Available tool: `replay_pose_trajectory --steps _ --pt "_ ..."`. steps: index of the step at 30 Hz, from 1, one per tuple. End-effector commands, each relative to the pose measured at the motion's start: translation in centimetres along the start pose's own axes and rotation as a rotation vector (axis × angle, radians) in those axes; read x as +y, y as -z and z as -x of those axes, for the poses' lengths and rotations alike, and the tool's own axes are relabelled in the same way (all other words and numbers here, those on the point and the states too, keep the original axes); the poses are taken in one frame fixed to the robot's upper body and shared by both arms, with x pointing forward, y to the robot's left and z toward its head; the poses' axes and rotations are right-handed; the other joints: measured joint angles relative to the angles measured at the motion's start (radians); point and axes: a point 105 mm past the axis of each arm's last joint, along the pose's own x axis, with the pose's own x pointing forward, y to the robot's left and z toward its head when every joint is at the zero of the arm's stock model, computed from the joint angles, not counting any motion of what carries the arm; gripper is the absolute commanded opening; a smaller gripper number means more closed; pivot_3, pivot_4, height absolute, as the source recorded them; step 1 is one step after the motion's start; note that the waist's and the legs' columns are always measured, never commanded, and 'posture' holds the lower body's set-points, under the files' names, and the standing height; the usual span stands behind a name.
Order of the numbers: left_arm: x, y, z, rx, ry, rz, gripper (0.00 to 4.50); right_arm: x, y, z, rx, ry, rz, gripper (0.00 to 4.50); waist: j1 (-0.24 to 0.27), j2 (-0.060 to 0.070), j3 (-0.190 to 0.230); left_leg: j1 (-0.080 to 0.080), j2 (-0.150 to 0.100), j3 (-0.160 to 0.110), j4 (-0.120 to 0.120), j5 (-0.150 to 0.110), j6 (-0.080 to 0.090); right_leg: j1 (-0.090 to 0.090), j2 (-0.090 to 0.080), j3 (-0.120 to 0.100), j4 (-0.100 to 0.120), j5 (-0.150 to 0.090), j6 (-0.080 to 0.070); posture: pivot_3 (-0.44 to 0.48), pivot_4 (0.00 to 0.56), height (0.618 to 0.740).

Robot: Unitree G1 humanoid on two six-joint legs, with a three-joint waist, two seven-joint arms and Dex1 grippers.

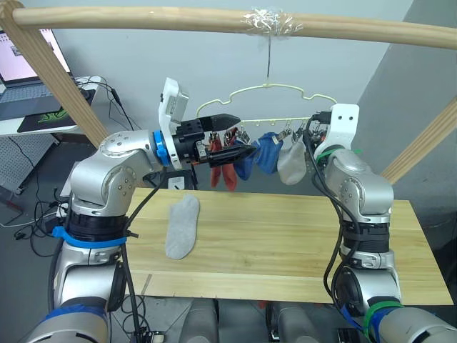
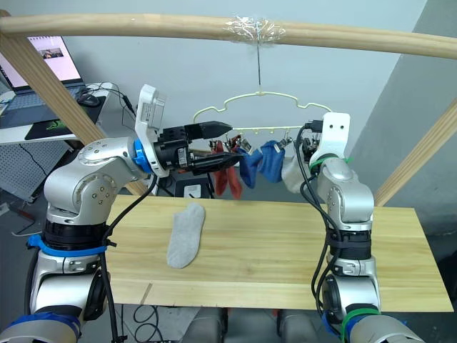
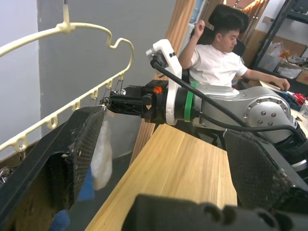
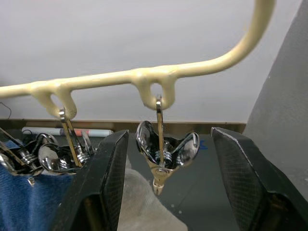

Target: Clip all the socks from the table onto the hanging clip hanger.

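One grey sock [image 1: 182,227] lies flat on the bench [image 1: 285,243], below the left claw [image 1: 233,136], whose fingers are spread at the hanger's [image 1: 278,93] red socks [image 1: 221,168]. Blue socks [image 1: 258,153] and a grey one [image 1: 290,163] hang between both claws. Spread right claw [image 4: 168,159] flanks an empty clip [image 4: 163,151].

The right gripper [image 4: 166,192] stands open around a free metal clip [image 4: 165,154] at the right end of the clip hanger [image 1: 275,91], with bare room only on the right side of it. Leftward the bar is crowded with hanging socks [image 1: 265,153], and the open left gripper [image 1: 235,136] blocks that end. Below, the table [image 1: 285,243] lies open around one grey sock [image 1: 182,226].
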Motion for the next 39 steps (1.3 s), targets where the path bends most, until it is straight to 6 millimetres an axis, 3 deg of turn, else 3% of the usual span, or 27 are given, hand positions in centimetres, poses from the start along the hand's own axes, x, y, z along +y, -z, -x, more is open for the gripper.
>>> replay_pose_trajectory --steps 1,17,20,39 --pt "-0.59 -1.18 0.01 -0.031 0.012 -0.053 4.5 0.02 -2.07 0.05 -0.077 0.004 -0.011 2.86 0.001 0.0 0.0 0.0 0.0 0.0 0.0 0.0 0.0 0.0 0.0 0.0 0.0 0.0 0.0 0.184 0.138 0.74" --pt "-0.45 -1.02 -0.01 -0.025 -0.001 -0.065 4.5 0.72 -2.86 -0.63 -0.09 -0.002 -0.051 2.86 0.004 0.0 0.0 0.0 0.0 0.0 0.0 0.0 0.0 0.0 0.0 0.0 0.0 0.0 0.0 0.189 0.137 0.74" --pt "-0.45 -1.03 0.0 -0.025 -0.002 -0.066 4.5 0.72 -2.81 -0.65 -0.086 0.0 -0.055 2.25 0.004 0.0 0.0 0.0 0.0 0.0 0.0 0.0 0.0 0.0 0.0 0.0 0.0 0.0 0.0 0.189 0.137 0.74" --pt "-0.3 -1.01 -0.24 -0.028 -0.011 -0.068 4.5 1.0 -2.91 -0.91 -0.074 0.0 -0.103 2.25 0.004 0.0 0.0 0.0 0.0 0.0 0.0 0.0 0.0 0.0 0.0 0.0 0.0 0.0 0.0 0.187 0.142 0.74"
